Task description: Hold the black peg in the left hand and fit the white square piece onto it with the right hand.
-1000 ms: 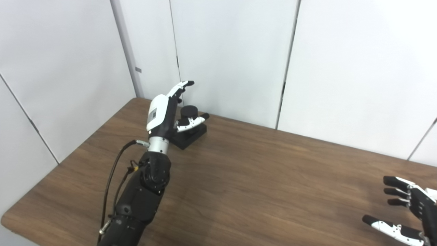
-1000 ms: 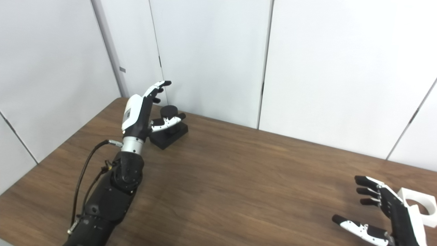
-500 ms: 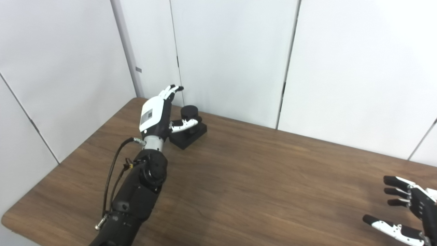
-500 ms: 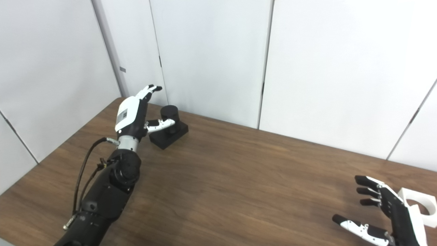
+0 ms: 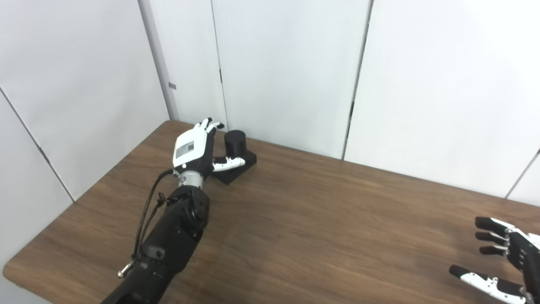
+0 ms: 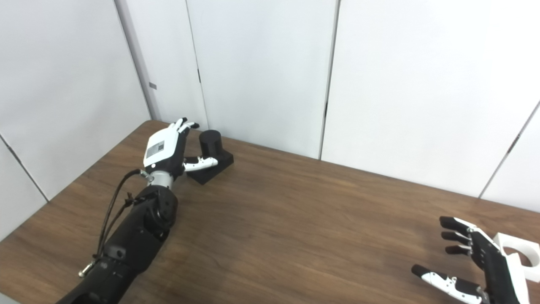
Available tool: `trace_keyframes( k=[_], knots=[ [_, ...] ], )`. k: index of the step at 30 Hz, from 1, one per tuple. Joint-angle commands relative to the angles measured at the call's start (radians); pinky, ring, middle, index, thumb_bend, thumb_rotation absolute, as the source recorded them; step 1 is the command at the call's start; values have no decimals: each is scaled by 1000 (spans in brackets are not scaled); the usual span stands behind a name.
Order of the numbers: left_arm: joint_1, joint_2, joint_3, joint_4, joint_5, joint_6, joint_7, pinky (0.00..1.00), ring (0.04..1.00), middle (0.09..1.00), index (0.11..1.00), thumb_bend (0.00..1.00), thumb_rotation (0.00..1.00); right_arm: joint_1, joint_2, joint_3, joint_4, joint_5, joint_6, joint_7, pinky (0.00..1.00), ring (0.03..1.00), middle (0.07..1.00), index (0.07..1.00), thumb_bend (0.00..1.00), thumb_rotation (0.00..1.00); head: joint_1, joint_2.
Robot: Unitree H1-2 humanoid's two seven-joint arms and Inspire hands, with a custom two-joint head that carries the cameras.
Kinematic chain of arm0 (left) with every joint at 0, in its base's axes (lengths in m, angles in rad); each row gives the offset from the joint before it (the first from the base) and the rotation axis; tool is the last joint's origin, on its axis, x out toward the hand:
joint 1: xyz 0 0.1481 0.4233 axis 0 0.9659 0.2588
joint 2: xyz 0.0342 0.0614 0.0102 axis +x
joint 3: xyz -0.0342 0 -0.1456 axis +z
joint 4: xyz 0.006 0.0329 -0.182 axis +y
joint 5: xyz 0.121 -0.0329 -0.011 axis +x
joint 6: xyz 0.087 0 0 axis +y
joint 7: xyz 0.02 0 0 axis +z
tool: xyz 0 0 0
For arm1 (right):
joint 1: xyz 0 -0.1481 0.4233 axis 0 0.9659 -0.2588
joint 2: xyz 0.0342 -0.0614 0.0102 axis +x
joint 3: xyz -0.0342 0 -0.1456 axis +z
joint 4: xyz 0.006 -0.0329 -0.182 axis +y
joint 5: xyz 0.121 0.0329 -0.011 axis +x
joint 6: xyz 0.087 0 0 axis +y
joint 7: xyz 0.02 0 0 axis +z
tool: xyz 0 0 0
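The black peg [image 5: 235, 142], a short cylinder on a square black base [image 5: 244, 161], stands on the brown table near its far left corner. My left hand [image 5: 192, 145] is open just left of it, palm toward the peg, thumb lying over the front of the base, fingers stretched along the peg's left side. I cannot tell whether it touches the peg. The white square piece [image 6: 517, 253] with a round hole lies at the table's right edge, seen only in the right eye view. My right hand [image 6: 485, 264] hovers only partly open just left of that piece, fingers spread.
White wall panels [image 5: 287, 63] rise right behind the table's far edge, close behind the peg. The brown wooden table [image 5: 316, 219] stretches bare between the two hands. Its left edge runs diagonally beside my left arm.
My left hand has dropped lower and moved in beside the peg, its thumb now lying over the base. The right hand has stayed in place.
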Motion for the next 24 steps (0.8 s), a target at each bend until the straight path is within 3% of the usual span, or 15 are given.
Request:
trace_keyframes(
  k=[1, 7, 16, 24],
  knots=[
    [-60, 38, 0, -1, 26, 17, 15, 846, 980, 976, 840, 1000, 563, -30, -7, -7, -37, 2, -33, -6, 606, 714, 754, 720, 666, 0, 0, 0],
    [-71, 49, -30, 27, 36, 66, 9, 855, 1000, 993, 848, 1000, 626, -27, -3, -5, -50, -4, -16, -4, 606, 709, 752, 720, 665, 0, -2, 3],
    [-87, 61, -63, 55, 41, 124, -30, 869, 1000, 1000, 849, 1000, 626, -24, 2, -7, -71, -10, 12, -2, 604, 713, 755, 716, 664, 0, -7, 11],
    [-99, 63, -80, 105, 35, 108, -20, 847, 994, 990, 825, 1000, 594, -22, 2, -7, -79, -13, 15, -2, 572, 701, 748, 710, 664, 0, -11, 19]
  ],
)
